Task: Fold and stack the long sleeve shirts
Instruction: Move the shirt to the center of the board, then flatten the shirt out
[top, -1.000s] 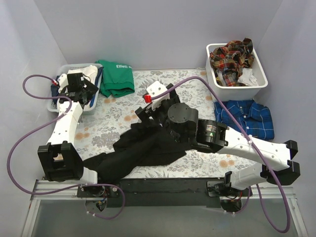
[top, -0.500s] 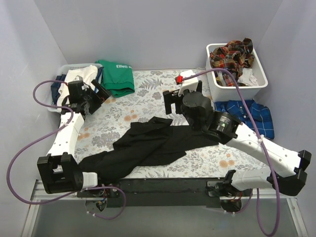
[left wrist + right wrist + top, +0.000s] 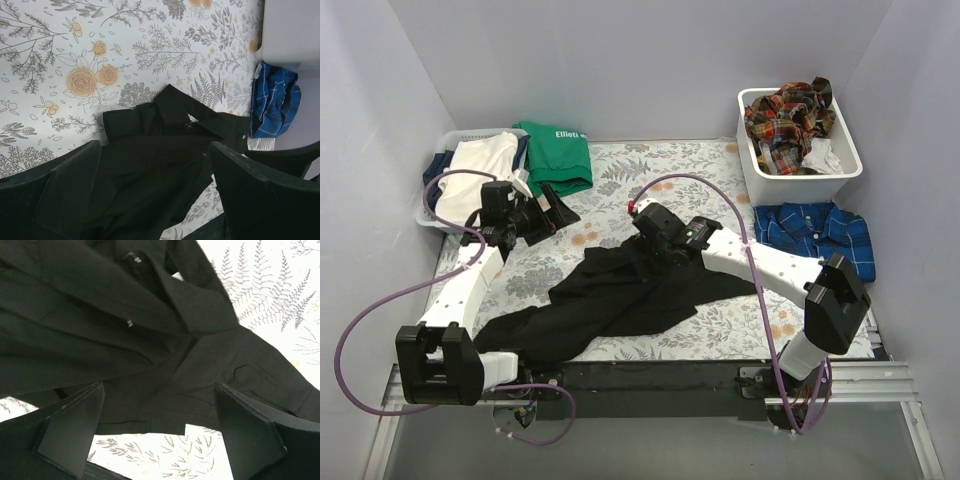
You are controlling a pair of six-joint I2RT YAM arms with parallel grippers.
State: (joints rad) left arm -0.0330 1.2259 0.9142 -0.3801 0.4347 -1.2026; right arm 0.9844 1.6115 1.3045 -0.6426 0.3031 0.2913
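A large black long sleeve shirt [image 3: 620, 300] lies crumpled across the middle of the floral tablecloth. My right gripper [image 3: 647, 240] is open and empty, low over its collar end. In the right wrist view [image 3: 160, 390] the jaws stand wide apart over the black cloth [image 3: 150, 330]. My left gripper [image 3: 555, 212] is open and empty, above the cloth to the upper left of the shirt. Its wrist view [image 3: 155, 150] looks down on the black shirt [image 3: 160, 145]. A folded blue plaid shirt [image 3: 815, 238] lies at the right. Red-orange plaid shirts [image 3: 788, 120] fill a white bin [image 3: 752, 165].
A green top with white lettering [image 3: 557, 155] lies at the back left. Beside it stands a basket [image 3: 430, 215] holding white and dark clothes. The blue plaid shirt [image 3: 276, 100] and the white bin [image 3: 292, 25] show in the left wrist view. Grey walls close in three sides.
My right arm has come down from high up over the black shirt's collar end. My left arm has moved from the basket towards the shirt. Both grippers stay open.
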